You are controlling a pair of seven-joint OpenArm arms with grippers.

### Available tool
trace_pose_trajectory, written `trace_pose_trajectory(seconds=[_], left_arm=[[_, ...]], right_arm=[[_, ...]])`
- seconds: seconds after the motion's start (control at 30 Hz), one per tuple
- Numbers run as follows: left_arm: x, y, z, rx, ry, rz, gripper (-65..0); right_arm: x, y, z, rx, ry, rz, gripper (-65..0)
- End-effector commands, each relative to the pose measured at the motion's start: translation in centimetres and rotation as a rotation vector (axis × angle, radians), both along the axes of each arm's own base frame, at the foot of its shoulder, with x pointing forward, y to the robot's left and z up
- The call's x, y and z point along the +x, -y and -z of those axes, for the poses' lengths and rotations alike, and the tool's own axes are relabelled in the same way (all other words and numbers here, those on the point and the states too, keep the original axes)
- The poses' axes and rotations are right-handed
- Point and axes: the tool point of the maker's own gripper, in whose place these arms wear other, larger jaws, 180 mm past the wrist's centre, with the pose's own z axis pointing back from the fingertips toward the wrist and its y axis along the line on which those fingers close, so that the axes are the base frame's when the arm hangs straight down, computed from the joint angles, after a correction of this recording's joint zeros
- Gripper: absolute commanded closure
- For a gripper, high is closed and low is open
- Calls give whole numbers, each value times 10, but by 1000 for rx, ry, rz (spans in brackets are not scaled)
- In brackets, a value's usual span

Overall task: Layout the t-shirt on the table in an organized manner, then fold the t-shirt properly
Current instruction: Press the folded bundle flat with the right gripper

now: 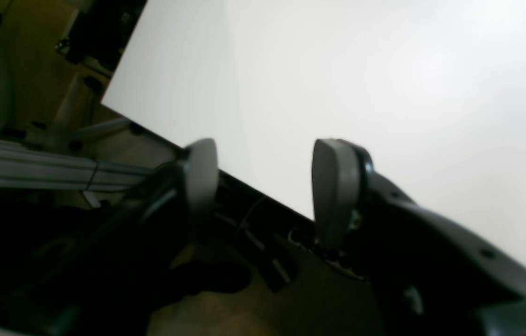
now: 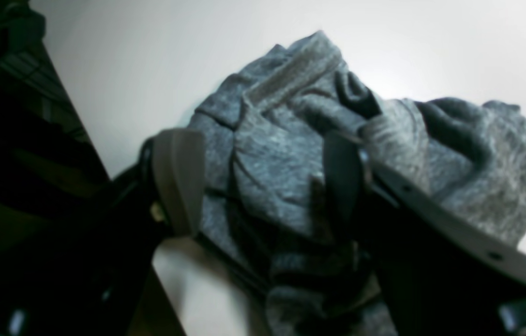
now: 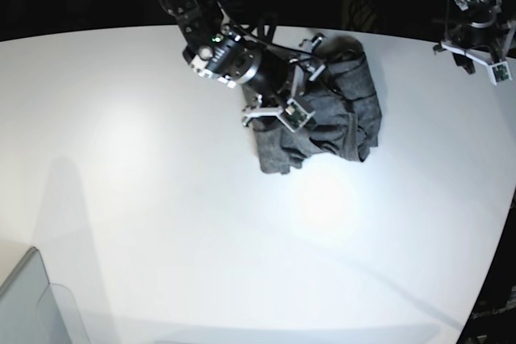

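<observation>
Starting stage: t-shirt point(image 3: 330, 110) bunched in crumpled heap near far edge of table point(image 3: 145, 199), nothing laid flat. Right end effector point(image 2: 263, 182) over heap, fingers apart, straddling cloth, no grip. Left end effector point(image 1: 263, 186) apart, empty, off at table edge. Spreading, folding all remain.

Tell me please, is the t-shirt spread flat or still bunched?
Bunched: the t-shirt lies in a crumpled heap on the table, with deep folds visible.
</observation>
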Motion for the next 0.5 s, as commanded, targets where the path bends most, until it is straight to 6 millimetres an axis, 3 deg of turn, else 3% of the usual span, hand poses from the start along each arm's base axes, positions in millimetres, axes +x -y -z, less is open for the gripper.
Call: trace_pose_trajectory(seconds=[0.0,0.1,0.27,0.47], left_arm=[[2,-5,-9,27,24,1,-322],[1,-5,-9,29,24,-2,-322],[1,-6,-10,29,23,-3,-322],[0,-6,-9,29,22,-3,-322]], right_arm=[[4,-6,-9,37,18,-1,-399],[0,-7,4,24,-16,-7,-399],[4,-8,7,19,-20,-13,-395],[7,-8,5,18,-10,-13,-294]])
